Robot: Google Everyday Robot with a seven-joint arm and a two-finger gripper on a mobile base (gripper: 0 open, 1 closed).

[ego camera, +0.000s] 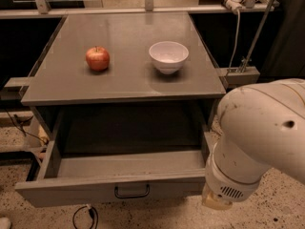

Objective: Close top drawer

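The top drawer (71,192) is a wide grey drawer pulled far out of the grey cabinet (124,87). Its flat front faces me and carries a small dark bar handle (131,191) at its centre. The part of its inside that shows holds nothing. My arm's big white link (259,137) fills the lower right, and its lower end (218,199) covers the drawer's right front corner. My gripper itself is partly in view, its pale fingers showing at that link's lower end.
A red apple (97,58) and a white bowl (168,57) stand on the cabinet top. A black cable (83,214) lies on the speckled floor below the drawer. A metal stand with a white cable (237,27) is at the back right.
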